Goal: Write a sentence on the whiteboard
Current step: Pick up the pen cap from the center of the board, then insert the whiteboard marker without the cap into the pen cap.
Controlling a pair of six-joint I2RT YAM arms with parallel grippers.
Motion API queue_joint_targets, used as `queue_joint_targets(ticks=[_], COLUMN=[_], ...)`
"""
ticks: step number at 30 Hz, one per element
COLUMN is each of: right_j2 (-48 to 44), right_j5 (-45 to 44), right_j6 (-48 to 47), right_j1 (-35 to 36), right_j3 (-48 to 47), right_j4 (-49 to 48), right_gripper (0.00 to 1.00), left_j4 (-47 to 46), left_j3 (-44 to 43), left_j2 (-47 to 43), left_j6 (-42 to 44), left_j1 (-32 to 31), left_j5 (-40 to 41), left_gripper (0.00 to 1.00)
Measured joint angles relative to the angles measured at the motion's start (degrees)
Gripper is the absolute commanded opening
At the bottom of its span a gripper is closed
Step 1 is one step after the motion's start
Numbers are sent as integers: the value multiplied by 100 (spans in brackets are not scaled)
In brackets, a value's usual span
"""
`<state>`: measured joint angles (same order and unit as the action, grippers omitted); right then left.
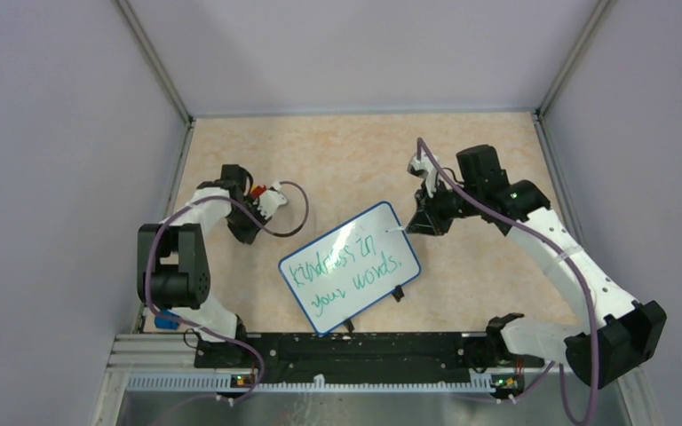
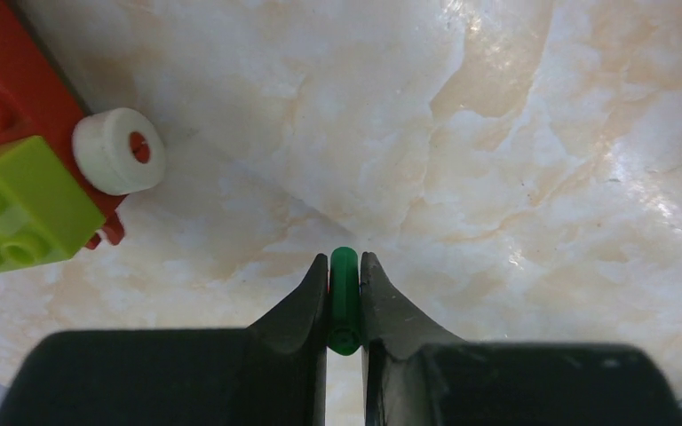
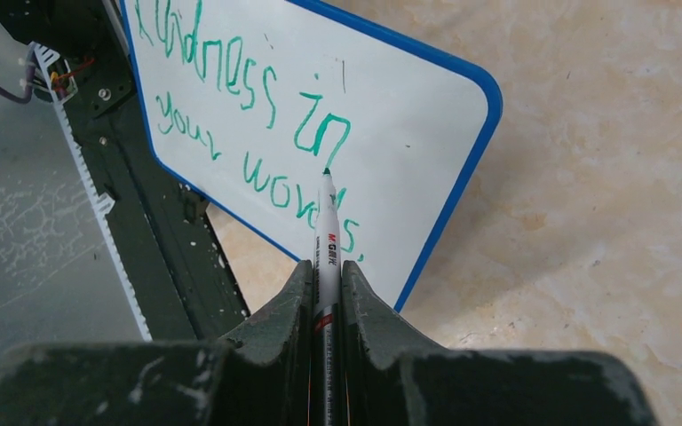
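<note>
Beige marbled table [image 1: 337,160] between grey walls [image 1: 53,133] carries the whiteboard [image 1: 375,227], just ahead of the right gripper [image 3: 326,271], which is clamped on a white marker [image 3: 327,222] with its tip over the green sentence [image 1: 346,266], written in 2 lines. Left gripper [image 2: 344,259], well apart from the whiteboard, pinches a green cap [image 2: 344,311]. Whiteboard looks light, thin and slick, likely to slide or smear; its blue rim [image 3: 448,213] seems the safest hold.

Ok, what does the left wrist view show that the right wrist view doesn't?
Only left wrist: the left pincer shut on a small green cap, a red brick, a lime brick, a white ring. Only right wrist: the right pincer gripping the marker, tip over the whiteboard and its green sentence. Both: the marbled beige tabletop.
</note>
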<state>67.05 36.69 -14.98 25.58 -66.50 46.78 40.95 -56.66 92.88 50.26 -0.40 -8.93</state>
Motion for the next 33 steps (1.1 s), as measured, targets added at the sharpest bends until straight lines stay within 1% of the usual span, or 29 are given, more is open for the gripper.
queue_joint_targets(ticks=[2, 4, 8, 10, 13, 15, 17, 18, 21, 25, 28, 30, 31, 33], right_j2=[42, 103, 245, 299, 299, 299, 299, 299, 310, 343, 372, 376, 376, 374], right_j5=[7, 33, 160, 289, 573, 800, 1010, 1126, 1486, 2013, 2354, 2535, 2658, 2876], right_j6=[0, 7, 70, 192, 492, 717, 920, 1043, 1427, 2013, 2428, 2691, 2870, 3250], right_j1=[0, 0, -2, -15, -35, -37, -39, -44, -70, -116, -136, -138, -138, -140], right_j3=[-120, -297, -686, -909, -1145, -1261, -1344, -1368, -1421, -1421, -1419, -1416, -1399, -1296], right_j4=[42, 90, 81, 22, -284, -511, -723, -844, -1147, -1644, -2017, -2267, -2459, -2914], right_gripper=[0, 0, 0, 0, 0, 0, 0, 0, 0, 0, 0, 0, 0, 0], left_j4=[282, 632, 1200, 1342, 1462, 1508, 1508, 1488, 1309, 527, -553, -1513, -2044, -3416], left_j3=[-245, -693, -2170, -2983, -3742, -4076, -4234, -4245, -4083, -3279, -2441, -1882, -1620, -1043], left_j2=[-13, -39, -208, -378, -706, -905, -1067, -1150, -1294, -1613, -1987, -2286, -2437, -2750], left_j6=[-98, -240, -654, -918, -1403, -1751, -2072, -2291, -2848, -3908, -5014, -5928, -6417, -7528], left_j1=[-2, -2, 0, 0, -2, -37, -103, -155, -269, -389, -470, -538, -577, -669], left_j5=[-116, -280, -885, -1436, -2378, -3064, -3696, -4116, -5038, -6089, -6679, -6979, -7093, -7261], left_gripper=[0, 0, 0, 0, 0, 0, 0, 0, 0, 0, 0, 0, 0, 0])
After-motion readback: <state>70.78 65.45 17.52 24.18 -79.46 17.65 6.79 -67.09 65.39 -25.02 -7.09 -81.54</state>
